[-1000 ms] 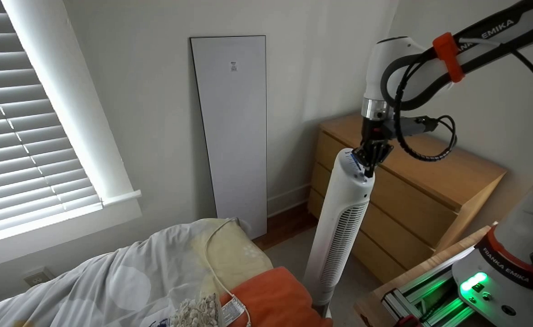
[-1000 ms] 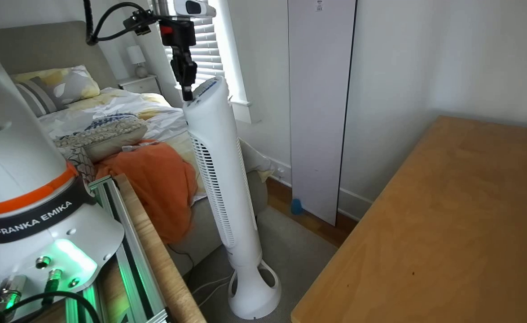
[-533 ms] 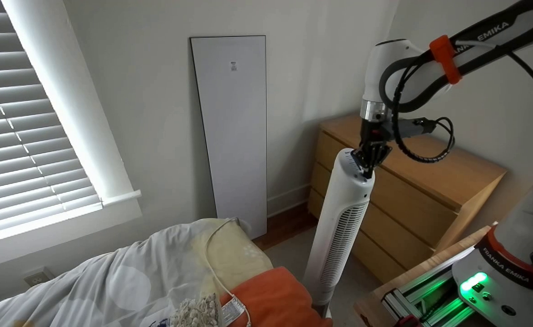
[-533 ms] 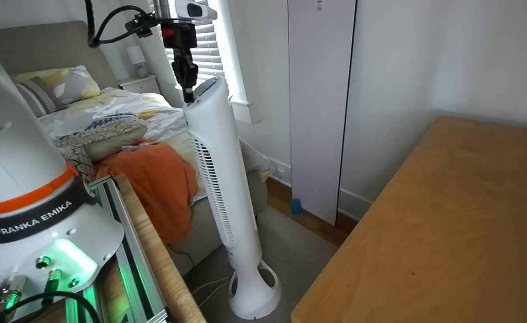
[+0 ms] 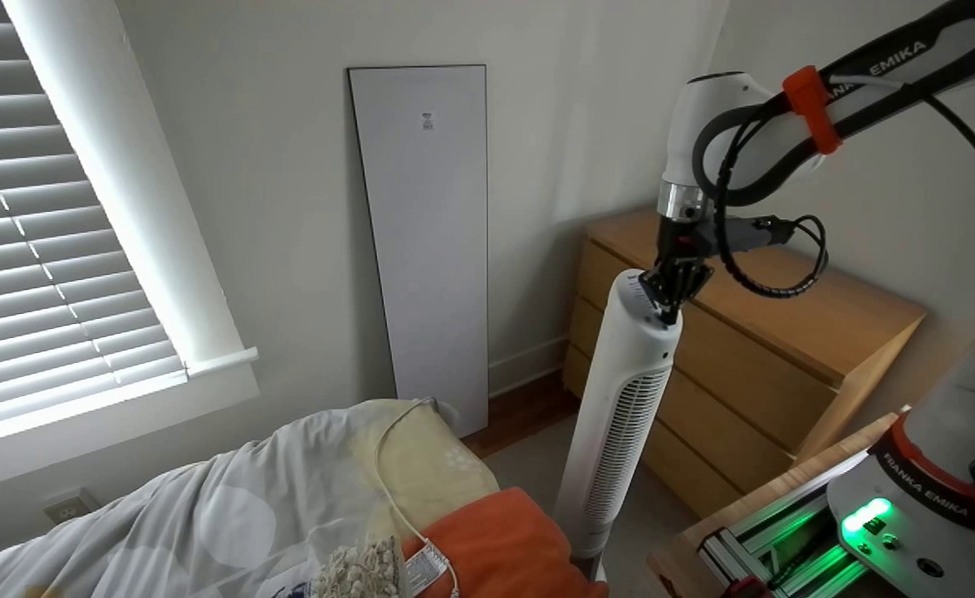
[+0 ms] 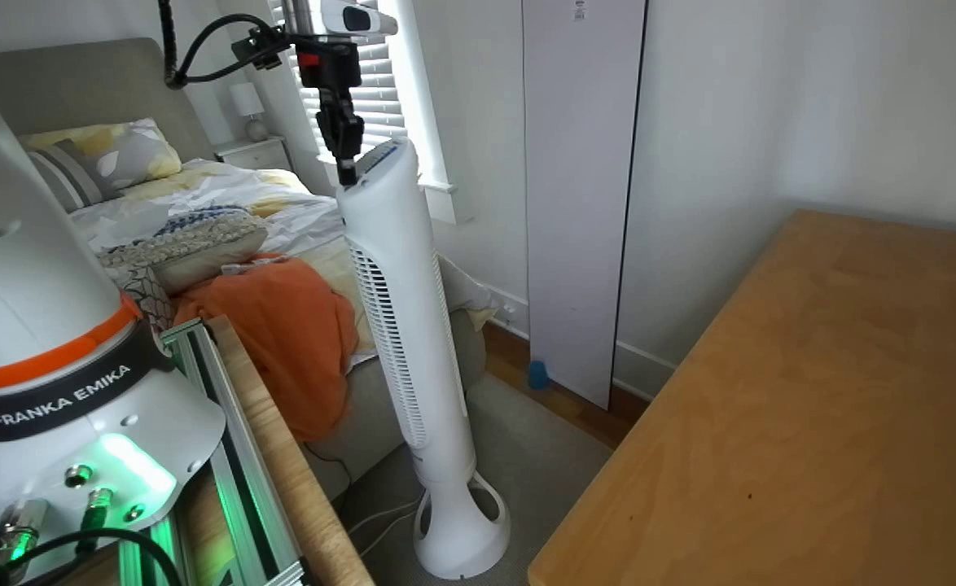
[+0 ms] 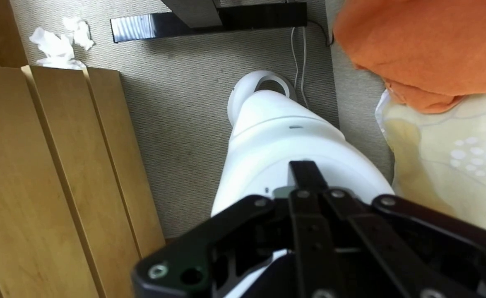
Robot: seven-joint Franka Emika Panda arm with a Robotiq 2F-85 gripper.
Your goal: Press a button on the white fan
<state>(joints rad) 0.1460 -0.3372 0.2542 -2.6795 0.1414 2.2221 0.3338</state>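
The white fan (image 5: 608, 374) is a tall slim tower with a slanted top, in both exterior views (image 6: 401, 220). It leans slightly, and a dark strip with blue on it (image 6: 379, 155) runs along its top. My gripper (image 5: 668, 319) points down, with its fingertips at the lower front part of the fan's slanted top; they appear to touch it (image 6: 348, 179). In the wrist view the two fingers (image 7: 306, 169) are together with nothing between them, over the fan's white top (image 7: 268, 153). The spot right under the fingertips is hidden by the gripper.
A wooden dresser (image 5: 737, 365) stands close beside the fan. A flat white panel (image 5: 429, 232) leans on the wall. The bed with an orange blanket (image 6: 282, 325) is on the fan's other side. Cables (image 7: 299, 62) and a black bar (image 7: 263, 16) lie near the fan's base.
My gripper has moved slightly down, then sideways toward the white panel's side. The fan's top has shifted slightly the same way in the last half second. The gripper stays shut.
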